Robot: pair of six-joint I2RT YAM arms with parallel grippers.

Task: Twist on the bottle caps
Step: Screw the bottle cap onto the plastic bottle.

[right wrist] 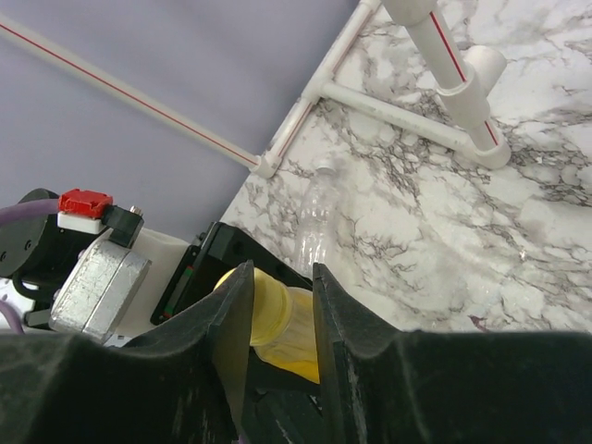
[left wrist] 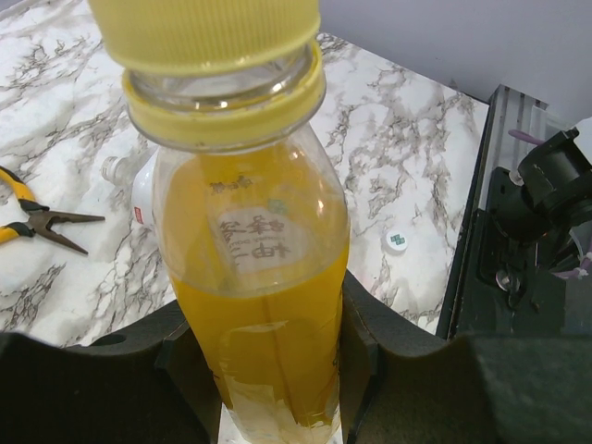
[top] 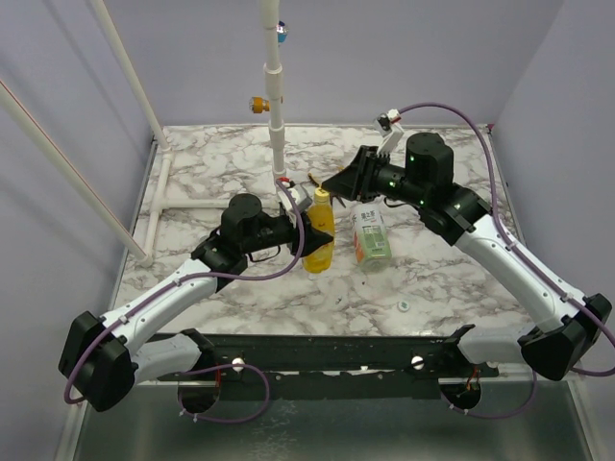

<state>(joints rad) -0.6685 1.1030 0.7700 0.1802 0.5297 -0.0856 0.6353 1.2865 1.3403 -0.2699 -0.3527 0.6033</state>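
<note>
The yellow bottle (top: 319, 238) is held upright above the marble table, and my left gripper (top: 306, 234) is shut on its body. In the left wrist view the bottle (left wrist: 259, 277) fills the space between the jaws, with the yellow cap (left wrist: 208, 32) on its neck. My right gripper (top: 330, 184) reaches in from the right at the bottle's top. In the right wrist view its left finger partly hides the yellow cap (right wrist: 268, 305). The clear bottle with the green-and-white label (top: 371, 236) lies on the table beside it. The whitish cap (top: 405, 306) lies loose and also shows in the left wrist view (left wrist: 396, 240). The blue cap is out of view.
A white pipe frame (top: 277, 115) stands just behind the bottles, with its base bars (right wrist: 407, 116) on the table. Yellow-handled pliers (left wrist: 37, 222) lie on the marble. A faint clear bottle-like shape (right wrist: 319, 199) lies near the frame. The black rail (top: 317, 351) runs along the near edge.
</note>
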